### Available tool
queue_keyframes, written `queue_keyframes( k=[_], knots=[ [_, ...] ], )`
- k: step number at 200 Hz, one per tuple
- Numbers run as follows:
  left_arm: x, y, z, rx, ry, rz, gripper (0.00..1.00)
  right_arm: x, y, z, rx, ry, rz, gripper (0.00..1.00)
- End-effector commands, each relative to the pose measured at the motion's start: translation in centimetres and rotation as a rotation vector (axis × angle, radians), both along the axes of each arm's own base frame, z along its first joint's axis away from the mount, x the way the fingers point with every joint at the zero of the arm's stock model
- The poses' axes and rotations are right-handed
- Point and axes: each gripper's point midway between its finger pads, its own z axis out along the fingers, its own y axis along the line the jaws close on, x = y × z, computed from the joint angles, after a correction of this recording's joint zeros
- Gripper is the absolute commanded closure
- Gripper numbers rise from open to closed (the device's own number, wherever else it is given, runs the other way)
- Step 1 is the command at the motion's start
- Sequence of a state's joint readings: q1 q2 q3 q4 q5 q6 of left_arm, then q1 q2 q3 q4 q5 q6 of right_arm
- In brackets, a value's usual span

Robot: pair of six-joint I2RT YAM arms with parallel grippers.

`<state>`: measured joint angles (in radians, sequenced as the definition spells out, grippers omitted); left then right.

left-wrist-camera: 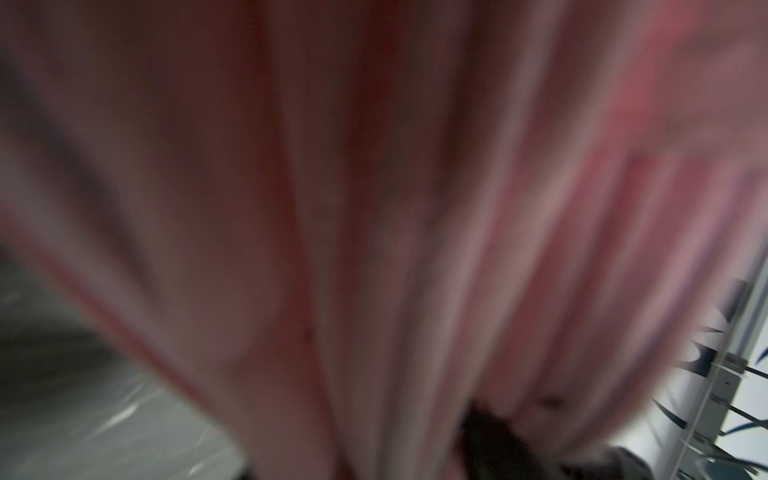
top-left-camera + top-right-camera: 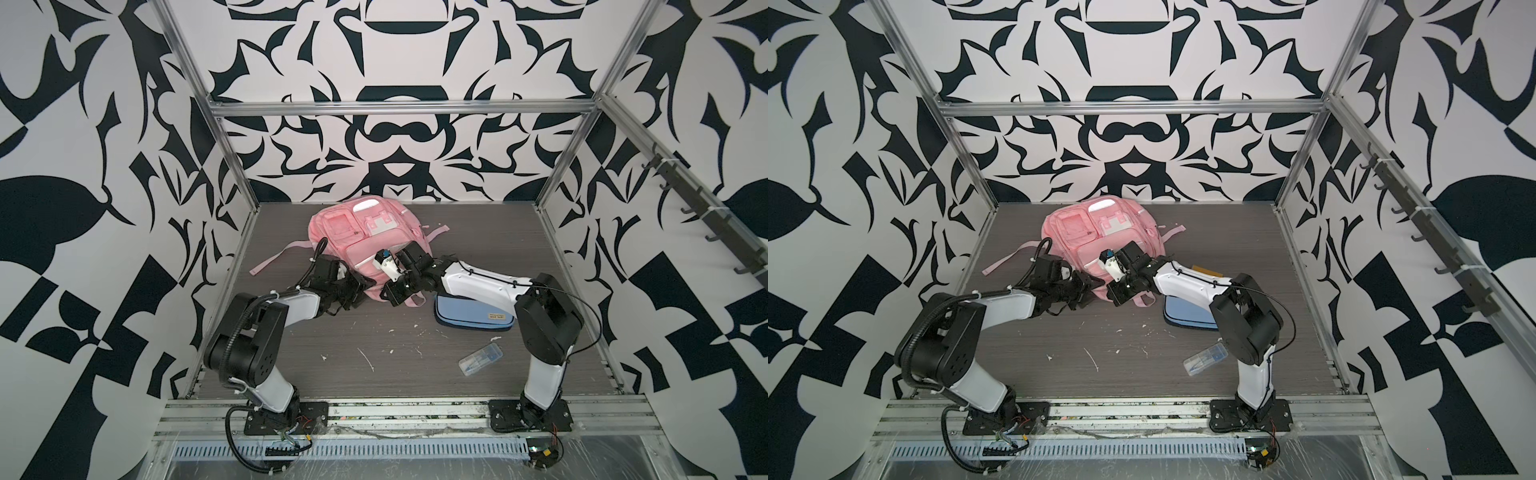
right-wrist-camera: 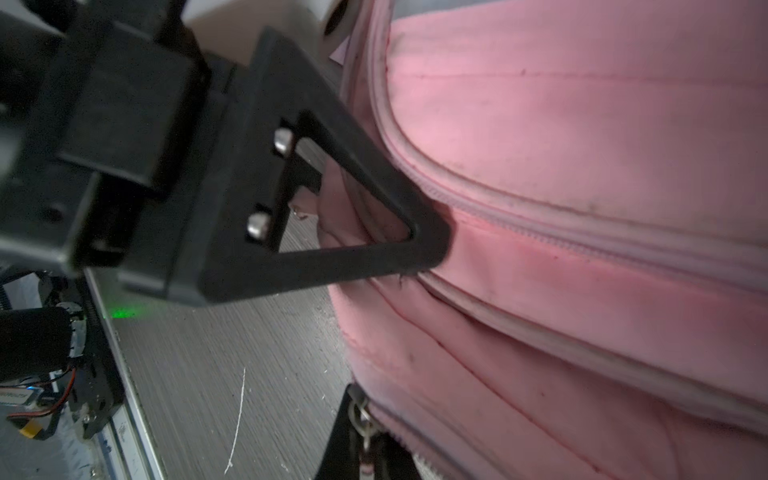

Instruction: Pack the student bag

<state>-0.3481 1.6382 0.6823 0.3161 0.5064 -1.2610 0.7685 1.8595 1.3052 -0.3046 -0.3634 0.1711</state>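
Pink student bag [image 2: 353, 239]: left claw [image 2: 369, 282], closed right claw [image 2: 387, 293] against near edge

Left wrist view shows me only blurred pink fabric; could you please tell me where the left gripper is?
Observer: The left gripper is at the student bag's near-left edge, one finger pressed into a seam.
Operator: And the right gripper?
Observer: The right gripper is shut at the bag's near edge, beside a metal zip ring.
Operator: Anything left unpacked?
Observer: A light-blue pencil case lies on the table, partly under the right arm.
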Motion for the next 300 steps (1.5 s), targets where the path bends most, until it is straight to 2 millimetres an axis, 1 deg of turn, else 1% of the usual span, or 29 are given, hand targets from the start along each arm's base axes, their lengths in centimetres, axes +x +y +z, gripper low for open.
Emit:
queue_keyframes(
  k=[1, 5, 20, 40, 75, 107, 116, 131, 144, 157, 175, 187, 192, 199, 202, 205, 210, 213, 219, 225, 229, 231, 243, 265, 276, 286, 289, 293, 300],
  knots=[
    [1.9, -1.1, 2.2, -0.073, -0.089, 0.026, 0.75, 0.1, 0.4, 3.4, 0.079, -0.051, -0.043, 1.00],
    [1.7, -1.1, 2.1, -0.072, -0.082, 0.021, 0.78, 0.2, 0.1, 3.3, 0.072, -0.050, -0.055, 1.00],
    [1.2, -0.4, 1.6, -0.049, -0.066, 0.031, 1.00, 0.5, -1.4, 2.8, 0.048, -0.031, -0.112, 1.00],
    [0.9, 1.0, 0.8, -0.032, -0.047, 0.065, 1.00, 1.5, -4.2, 2.1, 0.026, -0.016, -0.214, 1.00],
    [1.1, 3.1, 0.5, 0.003, -0.041, 0.091, 1.00, 4.3, -9.9, 2.3, 0.037, 0.007, -0.410, 1.00],
    [1.8, 4.9, 0.5, 0.029, -0.054, 0.124, 1.00, 6.1, -13.5, 2.5, -0.030, -0.011, -0.458, 1.00],
    [2.0, 5.8, 0.5, 0.041, -0.056, 0.142, 1.00, 6.6, -14.5, 2.5, -0.051, -0.014, -0.470, 1.00],
    [2.5, 7.9, 0.6, 0.064, -0.071, 0.176, 1.00, 7.4, -16.3, 2.5, -0.087, -0.020, -0.492, 1.00],
    [2.9, 10.0, 0.9, 0.078, -0.095, 0.209, 1.00, 7.9, -17.4, 2.4, -0.106, -0.026, -0.495, 1.00],
    [3.4, 11.9, 1.0, 0.089, -0.104, 0.228, 1.00, 8.3, -17.7, 2.5, -0.127, -0.043, -0.469, 1.00],
    [3.8, 13.0, 1.3, 0.126, -0.103, 0.205, 1.00, 8.7, -17.8, 2.4, -0.173, -0.060, -0.432, 1.00],
    [4.0, 13.3, 1.7, 0.163, -0.105, 0.186, 1.00, 8.8, -16.9, 2.7, -0.188, -0.088, -0.381, 1.00],
    [4.1, 13.4, 1.8, 0.174, -0.103, 0.179, 1.00, 8.7, -16.1, 3.0, -0.181, -0.104, -0.349, 1.00],
    [4.3, 13.4, 1.9, 0.184, -0.103, 0.169, 1.00, 8.4, -14.5, 3.5, -0.156, -0.125, -0.297, 1.00],
    [4.4, 13.2, 1.9, 0.183, -0.101, 0.162, 0.93, 8.2, -13.7, 3.8, -0.140, -0.130, -0.274, 1.00],
    [4.4, 13.1, 2.0, 0.181, -0.100, 0.156, 0.84, 7.9, -12.9, 4.0, -0.124, -0.134, -0.249, 1.00],
    [4.3, 12.7, 2.0, 0.181, -0.094, 0.141, 0.64, 7.4, -11.6, 4.4, -0.093, -0.141, -0.205, 1.00],
    [4.2, 12.5, 2.0, 0.181, -0.089, 0.133, 0.50, 7.0, -10.8, 4.4, -0.081, -0.142, -0.180, 1.00],
    [4.0, 11.9, 2.2, 0.183, -0.080, 0.114, 0.30, 6.3, -9.1, 4.8, -0.054, -0.151, -0.129, 1.00],
    [3.6, 11.4, 2.3, 0.190, -0.068, 0.095, 0.12, 5.7, -7.6, 5.0, -0.039, -0.157, -0.085, 1.00],
    [3.2, 11.1, 2.3, 0.195, -0.057, 0.082, 0.03, 5.2, -6.6, 5.1, -0.033, -0.159, -0.060, 1.00],
    [3.0, 10.9, 2.4, 0.197, -0.052, 0.075, 0.01, 5.0, -6.2, 5.0, -0.031, -0.158, -0.049, 1.00],
    [1.4, 10.0, 2.7, 0.212, -0.021, 0.040, 0.01, 4.1, -3.5, 5.2, -0.013, -0.150, 0.008, 1.00],
    [-2.2, 9.1, 3.2, 0.250, 0.026, 0.003, 0.01, 3.3, 0.2, 5.7, 0.017, -0.145, 0.054, 1.00],
    [-3.9, 8.5, 3.3, 0.250, 0.039, -0.008, 0.01, 3.3, 1.5, 6.2, 0.046, -0.138, 0.059, 1.00],
    [-5.0, 7.9, 3.5, 0.229, 0.048, -0.002, 0.01, 3.2, 2.4, 6.9, 0.075, -0.138, 0.075, 1.00],
    [-5.2, 7.8, 3.3, 0.223, 0.055, 0.000, 0.01, 3.0, 2.7, 7.0, 0.081, -0.136, 0.081, 1.00],
    [-5.3, 7.6, 4.1, 0.209, 0.025, 0.009, 0.01, 2.9, 3.0, 7.2, 0.090, -0.135, 0.091, 1.00],
    [-5.4, 7.4, 4.3, 0.188, 0.007, 0.027, 0.01, 2.5, 3.6, 7.5, 0.103, -0.133, 0.111, 1.00]
  ],
)
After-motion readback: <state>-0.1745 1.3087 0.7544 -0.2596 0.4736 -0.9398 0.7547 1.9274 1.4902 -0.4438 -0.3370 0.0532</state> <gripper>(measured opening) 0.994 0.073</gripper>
